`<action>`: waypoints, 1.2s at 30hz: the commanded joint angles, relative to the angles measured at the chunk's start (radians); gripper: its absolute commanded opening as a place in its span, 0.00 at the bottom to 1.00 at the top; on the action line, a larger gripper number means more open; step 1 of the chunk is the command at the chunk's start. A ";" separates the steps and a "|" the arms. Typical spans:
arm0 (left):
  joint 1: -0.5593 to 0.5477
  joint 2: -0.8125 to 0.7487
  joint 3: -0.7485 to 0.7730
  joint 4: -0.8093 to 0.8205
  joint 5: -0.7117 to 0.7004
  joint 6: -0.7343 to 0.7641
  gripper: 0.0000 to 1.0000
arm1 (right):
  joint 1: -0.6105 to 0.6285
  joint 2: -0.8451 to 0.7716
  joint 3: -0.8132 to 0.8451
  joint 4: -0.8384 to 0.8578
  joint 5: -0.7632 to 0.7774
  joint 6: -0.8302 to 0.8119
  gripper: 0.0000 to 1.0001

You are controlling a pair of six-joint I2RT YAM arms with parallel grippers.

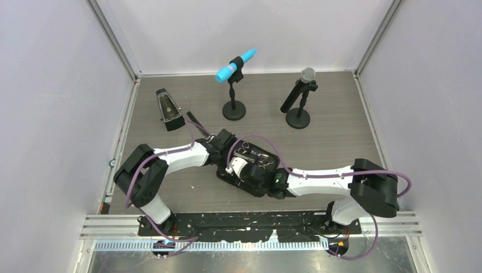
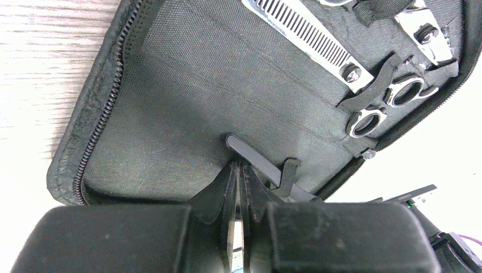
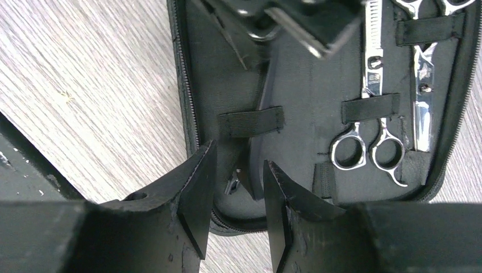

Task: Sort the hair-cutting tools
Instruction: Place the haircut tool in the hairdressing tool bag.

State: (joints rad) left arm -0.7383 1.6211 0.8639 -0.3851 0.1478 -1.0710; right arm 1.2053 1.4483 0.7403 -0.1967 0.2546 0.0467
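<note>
Centrally on a grey wood-grain table (image 1: 341, 131) lies an open black zip case (image 2: 170, 102), with a robot arm reaching over it from each side.

Two silver scissors are already strapped into one half under elastic bands: a toothed thinning pair (image 3: 370, 74) and, beside it, a plain pair (image 3: 423, 114).

A long flat black folding razor lies along the other half, threaded under an elastic loop (image 3: 250, 122) that keeps it flat against the lining.

The right gripper (image 3: 237, 159) sits over the razor's near end. Its fingers are partly apart with the end between them, not visibly touching. It seems placed to steady the razor or nudge it further in.

The left gripper (image 2: 239, 168) is at the razor's far end with its fingers pinched nearly together. Their tips are low against the lining, and whether anything thin is caught between them cannot be told.

The elastic loops and the two grippers crowd the same narrow pocket, so each arm stands in the other's way.

Behind the case stand a black metronome (image 1: 169, 111), a blue microphone (image 1: 235, 65) and a black microphone (image 1: 298, 94), all well apart from it. A slim black strip (image 1: 195, 121) lies near the metronome. It may be a hair clip, but it is too small to be sure.
</note>
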 commanded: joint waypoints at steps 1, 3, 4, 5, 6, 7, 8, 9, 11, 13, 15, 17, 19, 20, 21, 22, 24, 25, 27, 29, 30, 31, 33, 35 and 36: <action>-0.001 0.022 0.017 -0.013 -0.048 0.005 0.08 | 0.041 0.042 0.055 -0.015 0.092 -0.039 0.43; -0.001 0.022 0.017 -0.012 -0.048 0.005 0.08 | 0.056 0.063 0.060 -0.027 0.124 -0.039 0.42; -0.001 0.023 0.017 -0.012 -0.047 0.005 0.08 | 0.062 0.078 0.064 -0.037 0.148 -0.036 0.42; -0.001 0.024 0.017 -0.012 -0.047 0.005 0.08 | 0.066 0.084 0.067 -0.040 0.154 -0.031 0.41; -0.001 0.025 0.017 -0.013 -0.047 0.005 0.08 | 0.069 0.095 0.073 -0.045 0.167 -0.029 0.40; -0.001 0.024 0.017 -0.014 -0.047 0.006 0.09 | 0.074 0.100 0.076 -0.048 0.176 -0.025 0.39; -0.001 0.023 0.017 -0.014 -0.047 0.006 0.08 | 0.075 0.112 0.086 -0.059 0.199 -0.021 0.39; -0.001 0.023 0.017 -0.015 -0.048 0.006 0.08 | 0.077 0.127 0.092 -0.067 0.209 -0.010 0.37; -0.001 0.021 0.015 -0.016 -0.050 0.007 0.09 | 0.077 0.149 0.110 -0.088 0.231 0.004 0.36; -0.001 0.018 0.013 -0.017 -0.050 0.008 0.09 | 0.077 0.170 0.128 -0.113 0.253 0.021 0.34; -0.001 0.016 0.012 -0.018 -0.051 0.008 0.09 | 0.079 0.185 0.144 -0.137 0.258 0.038 0.33; -0.001 0.014 0.011 -0.020 -0.053 0.010 0.09 | 0.079 0.193 0.156 -0.158 0.259 0.051 0.32; -0.001 0.010 0.011 -0.020 -0.053 0.011 0.08 | 0.079 0.203 0.166 -0.176 0.261 0.063 0.31; -0.001 0.010 0.009 -0.020 -0.054 0.010 0.08 | 0.079 0.208 0.173 -0.186 0.261 0.069 0.31; -0.001 0.007 0.008 -0.020 -0.054 0.010 0.09 | 0.079 0.219 0.181 -0.191 0.260 0.071 0.30; -0.001 0.006 0.008 -0.020 -0.054 0.010 0.08 | 0.079 0.226 0.184 -0.198 0.261 0.078 0.30; 0.000 0.003 0.006 -0.020 -0.056 0.010 0.08 | 0.079 0.246 0.194 -0.209 0.262 0.085 0.27; 0.000 0.000 0.005 -0.020 -0.056 0.010 0.08 | 0.079 0.258 0.200 -0.216 0.263 0.087 0.27; 0.005 -0.008 -0.002 -0.020 -0.056 0.010 0.08 | 0.077 0.271 0.209 -0.226 0.268 0.093 0.23; 0.013 -0.021 -0.016 -0.015 -0.056 0.007 0.08 | 0.075 0.276 0.214 -0.233 0.268 0.098 0.18; 0.017 -0.028 -0.024 -0.011 -0.057 0.006 0.08 | 0.071 0.274 0.215 -0.236 0.260 0.099 0.16; 0.022 -0.038 -0.035 -0.006 -0.060 0.005 0.08 | 0.068 0.269 0.215 -0.239 0.250 0.098 0.15; 0.034 -0.055 -0.065 0.002 -0.067 0.000 0.08 | 0.053 0.252 0.210 -0.238 0.208 0.087 0.12; 0.042 -0.067 -0.090 0.011 -0.068 -0.006 0.08 | 0.029 0.228 0.199 -0.229 0.143 0.069 0.09; 0.045 -0.072 -0.102 0.017 -0.068 -0.010 0.08 | 0.007 0.209 0.193 -0.225 0.092 0.065 0.06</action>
State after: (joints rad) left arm -0.7048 1.5841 0.8188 -0.3618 0.1402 -1.0744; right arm 1.2701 1.6852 0.9417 -0.3977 0.4824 0.1200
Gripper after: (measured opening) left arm 0.084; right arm 0.145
